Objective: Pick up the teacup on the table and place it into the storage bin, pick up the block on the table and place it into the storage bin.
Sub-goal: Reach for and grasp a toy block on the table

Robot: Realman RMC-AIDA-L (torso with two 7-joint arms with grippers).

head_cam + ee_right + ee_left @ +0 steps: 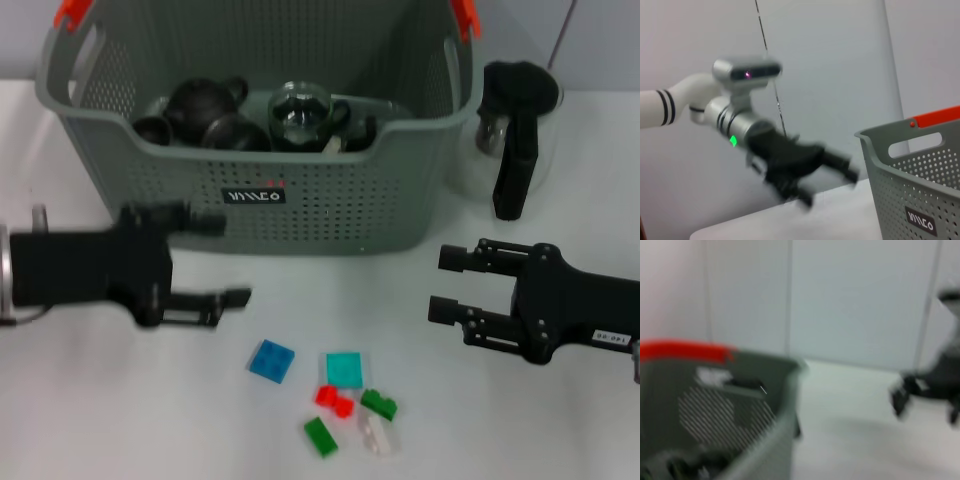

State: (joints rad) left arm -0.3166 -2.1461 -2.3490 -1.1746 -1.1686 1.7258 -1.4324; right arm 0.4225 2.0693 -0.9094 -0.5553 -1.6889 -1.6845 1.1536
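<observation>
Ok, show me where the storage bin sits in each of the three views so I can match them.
Head view: the storage bin fills the upper middle, behind the blocks, with teaware inside.
Left wrist view: its corner and orange clip fill the lower left, blurred.
Right wrist view: its perforated wall rises at the right edge, opposite the left tool.
Shared landmark: the orange clip on the bin's rim.

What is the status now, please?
Left gripper open, empty, in front of grey-green perforated storage bin. Right gripper open, empty. Dark teacups already binned. Small coloured blocks on table, unobstructed.
</observation>
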